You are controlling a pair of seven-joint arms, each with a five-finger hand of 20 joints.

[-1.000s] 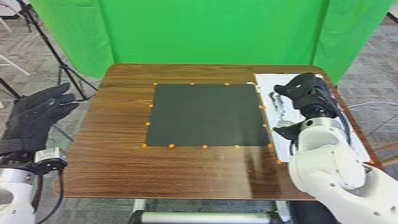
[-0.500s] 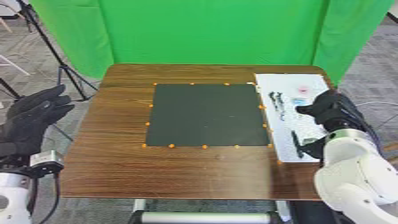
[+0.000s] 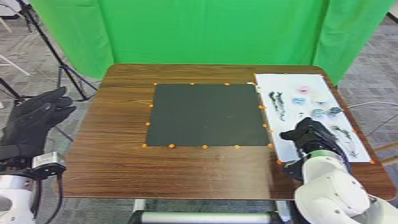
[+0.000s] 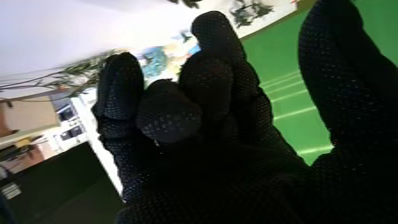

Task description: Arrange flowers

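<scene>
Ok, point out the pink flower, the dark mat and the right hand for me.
Pink flower (image 3: 304,90): head view, on its bloom.
Dark mat (image 3: 204,115): head view, near the middle of its surface.
Right hand (image 3: 311,134): head view, on the black glove.

A green curtain (image 3: 213,35) hangs at the back; 1 black tripod (image 3: 62,65) stands on grey carpet (image 3: 369,82) at the left.

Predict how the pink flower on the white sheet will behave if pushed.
The pink flower looks small and probably light, so a slight nudge may slide it across the flat white sheet. Its roundish outline suggests it might roll a little.
</scene>
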